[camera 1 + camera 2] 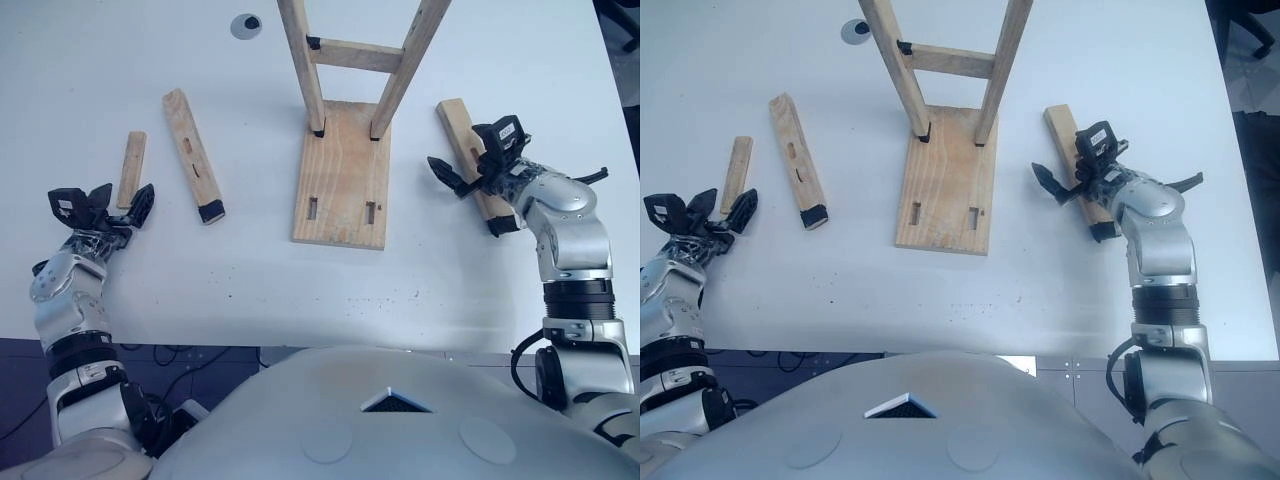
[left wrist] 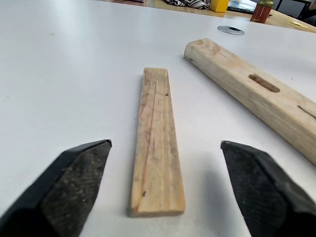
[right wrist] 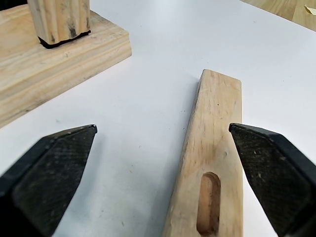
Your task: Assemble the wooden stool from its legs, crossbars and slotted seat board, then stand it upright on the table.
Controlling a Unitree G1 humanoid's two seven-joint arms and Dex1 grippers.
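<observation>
Gaping empty: left claw (image 2: 165,145) facing crossbar (image 2: 157,143), right claw (image 3: 163,127) facing leg (image 3: 217,138); wrist view reveals slot (image 3: 207,202).

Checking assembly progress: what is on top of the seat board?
Two legs, joined by a crossbar, stand at the seat board's far end; two near slots are empty. How deep the legs sit is hidden.

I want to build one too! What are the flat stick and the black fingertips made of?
The short crossbar looks like bare wood: pale, with grain lines. On the left gripper, the fingertips seem rubber or plastic: matte black, textured.
</observation>
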